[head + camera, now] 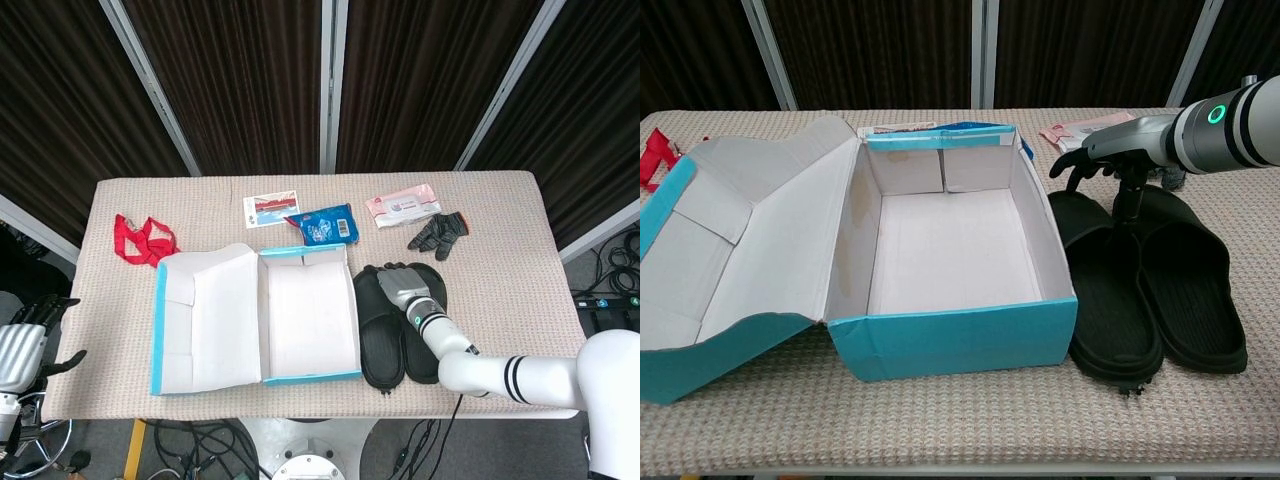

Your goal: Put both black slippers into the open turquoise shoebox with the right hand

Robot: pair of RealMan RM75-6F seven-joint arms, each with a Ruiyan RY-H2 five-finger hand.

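A: Hovering over the toe ends of two black slippers [1155, 285], the robot's right hand [1102, 158] hangs palm down, fingers [1070, 165] spread and curled slightly downward, one digit reaching straight down between the pair.

B: Has it got hold of either one?

A: Nothing shows in its grasp. Whether that lowered digit touches a strap, the chest view does not settle; from the head view the hand [404, 285] simply covers the front of both slippers [398, 335].

B: And where do they lie?

A: Side by side on the bench [500, 230], just beside the right wall of the open turquoise shoebox [940, 240], whose lid is folded out to the left. The box [260, 315] has nothing inside.

B: The other hand?

A: The left hand [30, 340] is held at the bench's left edge, well above the table top, fingers apart and holding nothing. A red strap [142, 240], a blue packet [325, 224], a pink packet [402, 206] and a dark glove [438, 232] lie along the far side.
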